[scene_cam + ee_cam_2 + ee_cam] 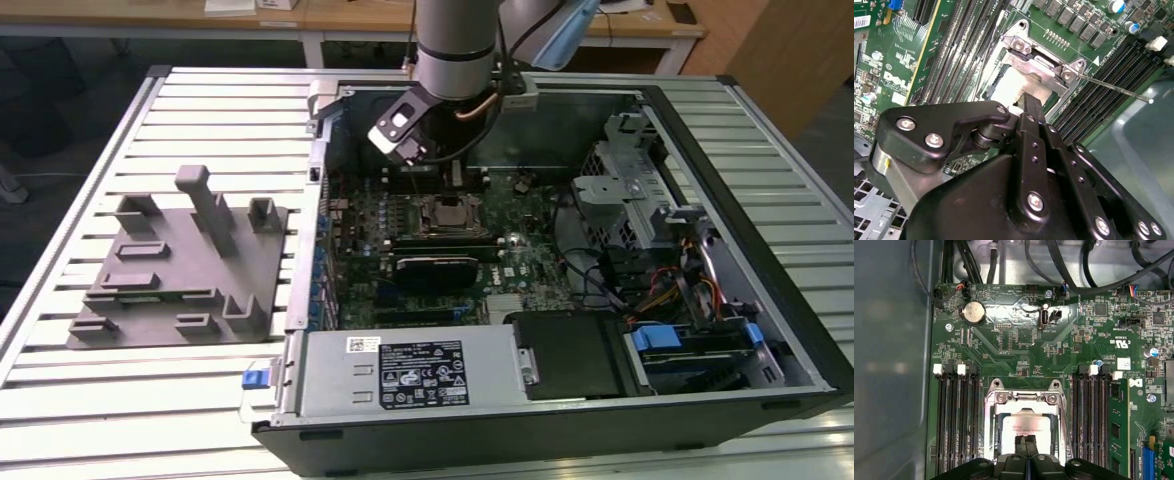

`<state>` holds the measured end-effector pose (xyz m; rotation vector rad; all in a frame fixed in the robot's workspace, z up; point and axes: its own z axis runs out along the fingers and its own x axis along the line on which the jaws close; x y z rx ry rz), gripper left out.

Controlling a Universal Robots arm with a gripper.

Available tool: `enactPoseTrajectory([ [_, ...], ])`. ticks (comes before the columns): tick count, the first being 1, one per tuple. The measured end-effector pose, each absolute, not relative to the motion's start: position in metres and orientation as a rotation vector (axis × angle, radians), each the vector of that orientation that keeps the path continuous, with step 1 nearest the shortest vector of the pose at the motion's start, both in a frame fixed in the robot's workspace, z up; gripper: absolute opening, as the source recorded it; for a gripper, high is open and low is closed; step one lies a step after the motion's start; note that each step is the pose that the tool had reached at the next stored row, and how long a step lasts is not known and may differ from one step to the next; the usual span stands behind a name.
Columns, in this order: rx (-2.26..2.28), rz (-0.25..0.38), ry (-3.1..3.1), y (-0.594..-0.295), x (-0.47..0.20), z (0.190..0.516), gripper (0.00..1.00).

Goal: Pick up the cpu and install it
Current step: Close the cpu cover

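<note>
In the exterior view, the arm (454, 45) reaches down into the open computer case (747, 330), which lies on the desk (80, 400) toward the exterior view's right. A grey fixture (180, 265) sits near the opposite edge. The arm's head hangs over the far part of the motherboard, just above the socket (447, 213).

In the first wrist view, the cpu (1021, 426) lies flat inside the socket's metal frame, between two banks of memory slots (956, 420). The pincer (1025, 440) sits over the middle of the chip's silvery top. Its two thin fingers (1021, 446) are pressed together with only a hairline seam and nothing between them. That seam runs parallel to the memory slots, so the square chip lies evenly to either side of it.

In the second wrist view, the joined fingers point straight at the cpu (1011, 85), and their tip overlaps the pale plate. We judge that the chip lies directly ahead along the pincer's own axis, not off to a side. We cannot tell whether tip and chip are touching.
</note>
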<state>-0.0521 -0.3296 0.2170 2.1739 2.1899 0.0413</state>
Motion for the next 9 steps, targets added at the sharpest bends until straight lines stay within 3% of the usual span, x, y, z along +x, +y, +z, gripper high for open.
enactPoseTrajectory([
  [9,2.007,0.041,2.341,-0.3296,-0.0521,0.2169,0.11],
])
